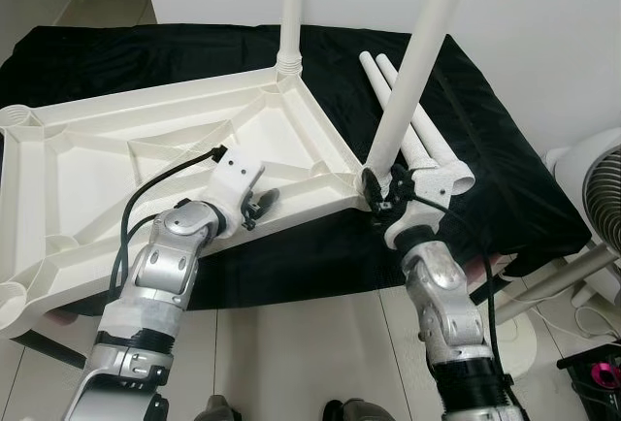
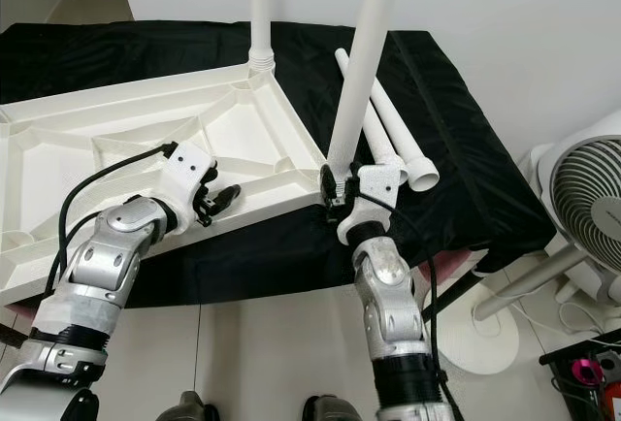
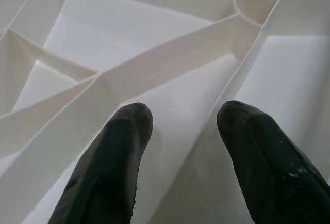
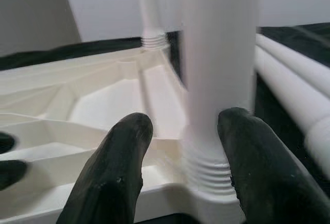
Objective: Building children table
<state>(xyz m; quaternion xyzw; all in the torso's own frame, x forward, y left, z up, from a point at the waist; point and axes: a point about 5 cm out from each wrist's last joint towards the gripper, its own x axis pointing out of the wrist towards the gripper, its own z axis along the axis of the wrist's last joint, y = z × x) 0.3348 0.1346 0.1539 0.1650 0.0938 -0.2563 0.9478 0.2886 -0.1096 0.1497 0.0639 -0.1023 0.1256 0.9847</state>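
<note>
A white plastic tabletop (image 1: 146, 159) lies upside down on a black-covered surface (image 1: 466, 130), its ribbed underside forming shallow open pockets. One leg (image 1: 289, 14) stands in the far corner socket. The right gripper (image 1: 386, 188) has its fingers spread around a second leg (image 1: 412, 72) at the near corner socket. The left gripper (image 1: 260, 205), fingers apart, rests over a rib. Two spare legs (image 1: 412, 125) lie beside the tabletop.

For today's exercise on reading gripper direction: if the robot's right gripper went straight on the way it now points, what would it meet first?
Most likely the white table leg standing in the corner of the upturned tabletop. The right gripper has a finger either side of its threaded base, though blur hides whether they touch.
</note>
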